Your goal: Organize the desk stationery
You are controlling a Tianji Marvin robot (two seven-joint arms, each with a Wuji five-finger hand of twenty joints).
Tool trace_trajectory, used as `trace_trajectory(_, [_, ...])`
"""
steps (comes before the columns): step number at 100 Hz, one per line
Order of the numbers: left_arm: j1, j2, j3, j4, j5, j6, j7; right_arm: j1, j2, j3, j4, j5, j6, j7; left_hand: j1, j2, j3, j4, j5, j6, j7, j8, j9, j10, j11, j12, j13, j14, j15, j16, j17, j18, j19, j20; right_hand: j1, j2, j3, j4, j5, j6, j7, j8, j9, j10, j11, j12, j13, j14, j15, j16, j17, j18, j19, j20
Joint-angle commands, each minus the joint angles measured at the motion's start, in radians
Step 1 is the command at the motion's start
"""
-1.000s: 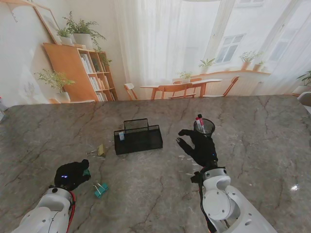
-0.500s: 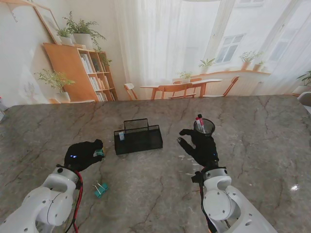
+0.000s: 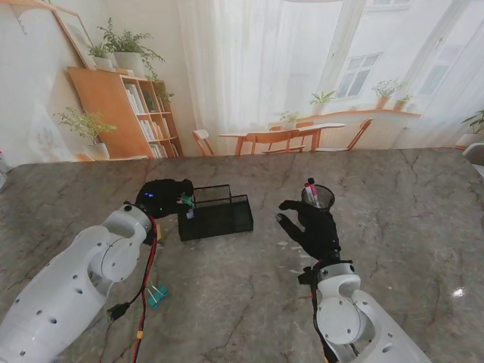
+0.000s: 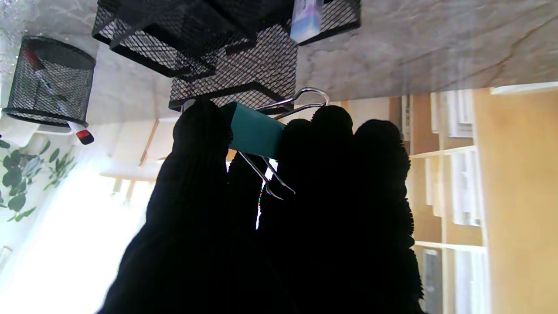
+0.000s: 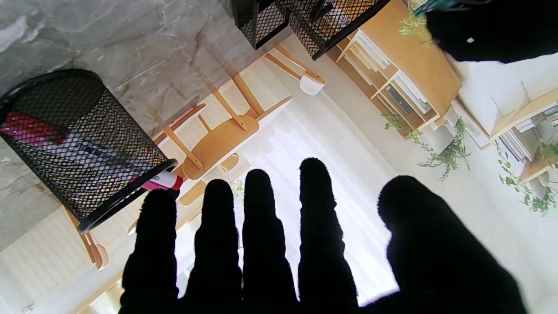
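My left hand [image 3: 162, 197] is shut on a teal binder clip [image 4: 253, 131] with silver wire handles, held over the left end of the black mesh organizer tray [image 3: 223, 218]. The same tray [image 4: 235, 74] shows at the top of the left wrist view just beyond the clip. A second teal binder clip [image 3: 156, 295] lies on the table nearer to me. My right hand [image 3: 310, 225] stands open, fingers spread [image 5: 257, 235], beside the black mesh pen cup [image 3: 318, 197] holding red-capped markers. That pen cup [image 5: 83, 144] shows close by in the right wrist view.
A small white-and-blue item [image 3: 189, 212] sits inside the tray's left compartment. A yellowish small object [image 3: 158, 233] is partly hidden behind my left arm. Tiny pale scraps [image 3: 287, 245] lie near my right hand. The marble table [image 3: 408, 219] stretches wide on the right.
My left hand has carried the teal clip from the near left of the table, away from me and rightward, up to the tray's left end. The right hand has stayed put.
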Motion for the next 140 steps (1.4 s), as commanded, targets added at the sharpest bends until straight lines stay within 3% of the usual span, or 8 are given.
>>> trace_trajectory(1, [-0.062, -0.012, 0.019, 0.03, -0.019, -0.01, -0.013, -0.001, -0.004, 0.001, 0.001, 0.005, -0.003, 0.009, 0.17, 0.033, 0.116, 0.054, 0.048, -0.045, 0.099, 0.009, 0.058, -0.106, 0.041, 0.019, -0.017, -0.039, 0.021, 0.011, -0.016, -0.097, 0.031, 0.033, 0.002, 0.024, -0.028, -0.004, 0.022, 0.003, 0.005, 0.022, 0.002, 0.002, 0.015, 0.016, 0.012, 0.0, 0.002, 0.008, -0.004, 0.002, 0.017, 0.011])
trace_trajectory(28, [-0.285, -0.026, 0.204, 0.236, -0.092, -0.051, -0.014, 0.009, -0.005, 0.001, 0.018, 0.008, 0.003, 0.006, 0.17, 0.039, 0.108, 0.053, 0.04, -0.045, 0.102, 0.011, 0.051, -0.109, 0.046, 0.02, -0.021, -0.044, 0.021, 0.013, -0.016, -0.104, 0.028, 0.033, 0.001, 0.026, -0.028, -0.004, 0.021, 0.002, 0.005, 0.022, 0.003, 0.004, 0.016, 0.016, 0.013, 0.002, 0.002, 0.009, -0.003, 0.003, 0.017, 0.011])
trace_trajectory(58, [-0.397, -0.055, 0.336, 0.353, -0.194, -0.079, 0.006, 0.02, -0.006, -0.002, 0.031, 0.014, 0.016, 0.014, 0.169, 0.057, 0.084, 0.043, 0.034, -0.045, 0.096, 0.017, 0.037, -0.112, 0.071, 0.028, -0.026, -0.05, 0.033, 0.023, -0.023, -0.108, 0.041, 0.041, 0.001, 0.028, -0.029, -0.004, 0.023, 0.004, 0.005, 0.022, 0.003, 0.005, 0.016, 0.016, 0.012, 0.002, 0.002, 0.009, -0.005, 0.003, 0.017, 0.011])
trace_trajectory(71, [-0.411, -0.06, 0.36, 0.362, -0.217, -0.089, -0.006, 0.025, -0.005, -0.004, 0.036, 0.017, 0.015, 0.019, 0.17, 0.064, 0.067, 0.043, 0.042, -0.029, 0.081, 0.033, 0.034, -0.109, 0.114, 0.033, -0.02, -0.048, 0.06, 0.04, -0.023, -0.097, 0.071, 0.055, 0.0, 0.028, -0.029, -0.004, 0.022, 0.003, 0.005, 0.022, 0.002, 0.004, 0.015, 0.016, 0.012, 0.001, 0.002, 0.009, -0.004, 0.002, 0.017, 0.011])
trace_trajectory(102, [-0.43, -0.046, 0.38, 0.352, -0.208, -0.113, -0.067, 0.026, -0.006, -0.002, 0.036, 0.022, 0.018, 0.021, 0.155, 0.079, 0.027, 0.044, 0.087, 0.009, 0.025, 0.043, 0.04, -0.114, 0.225, 0.02, 0.016, -0.055, 0.124, 0.07, 0.003, -0.099, 0.151, 0.073, 0.0, 0.028, -0.03, -0.004, 0.023, 0.003, 0.005, 0.021, 0.004, 0.005, 0.015, 0.016, 0.011, 0.001, 0.001, 0.009, -0.005, 0.004, 0.017, 0.011])
trace_trajectory(127, [-0.449, -0.041, 0.397, 0.354, -0.218, -0.101, -0.113, 0.021, -0.006, 0.004, 0.03, 0.02, 0.027, 0.018, 0.087, 0.09, 0.004, 0.025, 0.088, -0.019, -0.057, 0.032, 0.009, -0.135, 0.288, -0.04, 0.008, -0.057, 0.136, 0.08, -0.013, -0.097, 0.173, 0.077, 0.0, 0.028, -0.03, -0.004, 0.022, 0.003, 0.004, 0.021, 0.003, 0.005, 0.015, 0.015, 0.012, 0.002, 0.0, 0.009, -0.005, 0.003, 0.017, 0.011])
trace_trajectory(140, [-0.449, -0.034, 0.397, 0.34, -0.219, -0.098, -0.15, 0.02, -0.006, 0.006, 0.028, 0.021, 0.029, 0.018, 0.057, 0.096, 0.005, 0.02, 0.068, -0.062, -0.228, 0.051, -0.023, -0.131, 0.287, -0.087, -0.024, -0.049, 0.113, 0.083, -0.076, -0.065, 0.159, 0.1, -0.001, 0.03, -0.03, -0.004, 0.024, 0.004, 0.004, 0.021, 0.003, 0.005, 0.015, 0.015, 0.013, 0.002, 0.0, 0.009, -0.005, 0.004, 0.017, 0.012])
